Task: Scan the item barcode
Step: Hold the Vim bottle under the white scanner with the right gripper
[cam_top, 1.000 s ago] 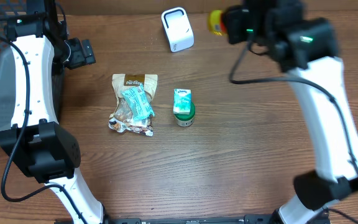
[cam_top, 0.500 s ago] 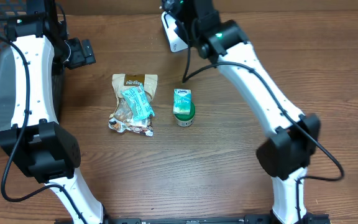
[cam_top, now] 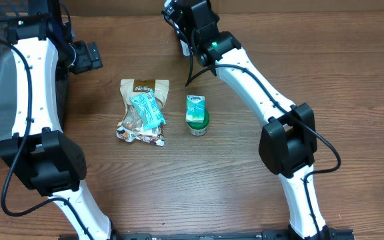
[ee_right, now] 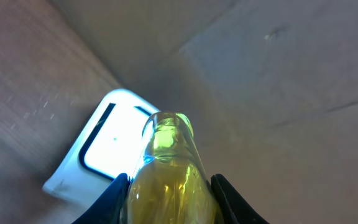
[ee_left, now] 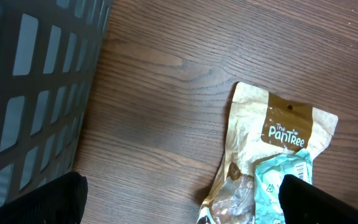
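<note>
While the right jaws clench the yellow bottle (ee_right: 169,168), rotate it toward the scanner (ee_right: 104,149) at ten o'clock; left jaws stand released.

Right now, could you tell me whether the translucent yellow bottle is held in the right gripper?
Held: the translucent yellow bottle sits between the dark fingers of the right gripper, near the white box-shaped scanner.

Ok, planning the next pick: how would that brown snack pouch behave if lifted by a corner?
Probably floppy: the brown pouch looks crumpled. The teal packet lying on it would likely slide off. Thin film bag, so probably light.
</note>
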